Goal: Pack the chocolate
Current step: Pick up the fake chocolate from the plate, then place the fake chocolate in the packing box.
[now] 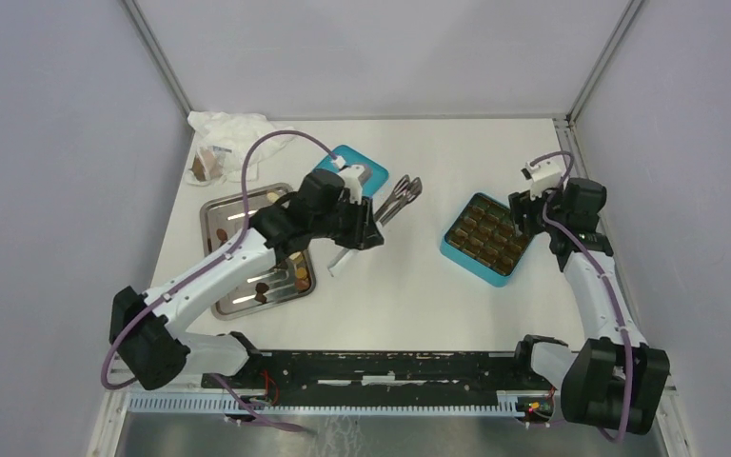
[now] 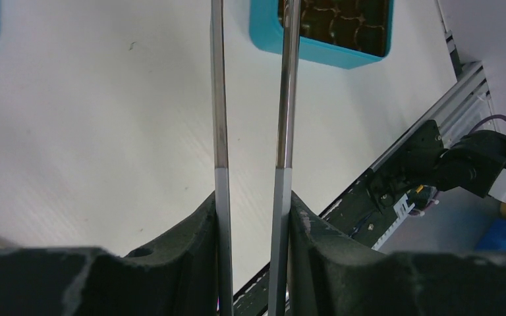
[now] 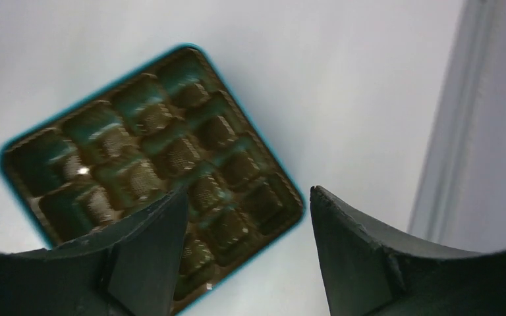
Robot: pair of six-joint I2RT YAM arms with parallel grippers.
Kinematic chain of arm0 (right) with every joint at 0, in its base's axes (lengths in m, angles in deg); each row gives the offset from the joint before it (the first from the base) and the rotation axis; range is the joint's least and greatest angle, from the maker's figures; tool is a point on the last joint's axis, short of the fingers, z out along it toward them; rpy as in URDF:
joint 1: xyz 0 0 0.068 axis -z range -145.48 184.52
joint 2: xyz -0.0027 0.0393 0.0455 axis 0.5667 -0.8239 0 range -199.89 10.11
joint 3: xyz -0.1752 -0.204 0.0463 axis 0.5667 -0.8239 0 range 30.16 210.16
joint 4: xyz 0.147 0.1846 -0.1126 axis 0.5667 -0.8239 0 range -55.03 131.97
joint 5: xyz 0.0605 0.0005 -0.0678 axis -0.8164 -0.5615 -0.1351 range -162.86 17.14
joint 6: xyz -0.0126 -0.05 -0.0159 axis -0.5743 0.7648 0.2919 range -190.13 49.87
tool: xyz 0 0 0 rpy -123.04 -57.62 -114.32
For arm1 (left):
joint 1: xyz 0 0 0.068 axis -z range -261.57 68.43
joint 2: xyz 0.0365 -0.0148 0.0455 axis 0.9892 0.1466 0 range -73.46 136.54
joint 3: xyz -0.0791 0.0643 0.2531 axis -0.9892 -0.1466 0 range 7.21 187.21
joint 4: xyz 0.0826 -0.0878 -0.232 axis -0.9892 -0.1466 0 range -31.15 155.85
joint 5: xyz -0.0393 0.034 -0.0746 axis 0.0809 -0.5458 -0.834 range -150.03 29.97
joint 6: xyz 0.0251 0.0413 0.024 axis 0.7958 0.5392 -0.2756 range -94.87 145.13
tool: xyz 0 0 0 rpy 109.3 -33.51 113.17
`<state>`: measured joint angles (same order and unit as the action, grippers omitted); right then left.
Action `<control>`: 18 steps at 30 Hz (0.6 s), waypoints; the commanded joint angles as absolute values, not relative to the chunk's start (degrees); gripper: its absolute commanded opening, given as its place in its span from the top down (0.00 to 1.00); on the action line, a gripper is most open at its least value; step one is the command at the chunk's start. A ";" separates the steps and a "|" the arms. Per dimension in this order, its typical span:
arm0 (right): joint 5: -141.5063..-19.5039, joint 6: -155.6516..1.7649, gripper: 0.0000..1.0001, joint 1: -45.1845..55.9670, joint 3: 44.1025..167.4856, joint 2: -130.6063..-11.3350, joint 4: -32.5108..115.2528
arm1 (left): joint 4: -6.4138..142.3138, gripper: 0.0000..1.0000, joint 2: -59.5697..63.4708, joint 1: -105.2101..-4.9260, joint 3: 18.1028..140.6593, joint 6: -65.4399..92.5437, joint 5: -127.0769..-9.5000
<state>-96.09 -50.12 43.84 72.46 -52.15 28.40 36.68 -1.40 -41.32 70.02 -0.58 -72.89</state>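
the left gripper [image 1: 366, 228] is clenched on the metal tongs [image 1: 400, 198]: in the left wrist view its fingers [image 2: 184, 230] press the two steel arms from outside, and the arms stand slightly apart, so the tongs themselves are not squeezed shut. the tips run out of that view, and from above we cannot tell whether they carry anything. the right gripper [image 1: 523, 211] hangs with its jaws released, grasping nothing, over the far right corner of the teal box [image 1: 485, 238], whose brown cells look empty where we can make them out. we judge the step to be fetching a piece with the tongs. to do it well we would hold the squeeze even so the arms do not twist in the pads, swing the tips round to the steel tray [image 1: 238, 307], come down over one piece that lies apart from its neighbours, set one arm on either side of it and close gently, since these small pieces would skid or pop out under a hard pinch. the chocolate [image 1: 297, 276] lies on that tray, behind the left jaws and partly under the left forearm. the tongs point the other way, toward the bare table [image 1: 409, 286] near the box. so the pieces are well apart from the tips and far from the right jaws.
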 commanded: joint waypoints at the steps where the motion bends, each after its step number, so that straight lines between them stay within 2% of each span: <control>1: -80.71 -48.55 0.27 47.21 74.77 -53.51 31.51 | 44.82 0.75 4.38 -35.22 77.00 -4.02 -69.25; 8: -78.37 -47.50 0.28 51.18 74.81 -55.50 31.16 | 44.01 0.75 17.76 -29.29 88.05 -1.76 -65.56; 18: -79.97 -47.37 0.28 51.70 74.86 -56.26 30.86 | 34.65 0.75 37.64 -25.02 107.38 3.08 -58.19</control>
<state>-80.70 -48.11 51.53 72.49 -55.67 29.41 37.36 33.72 -26.13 100.18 -0.47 -62.57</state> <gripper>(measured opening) 0.723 0.418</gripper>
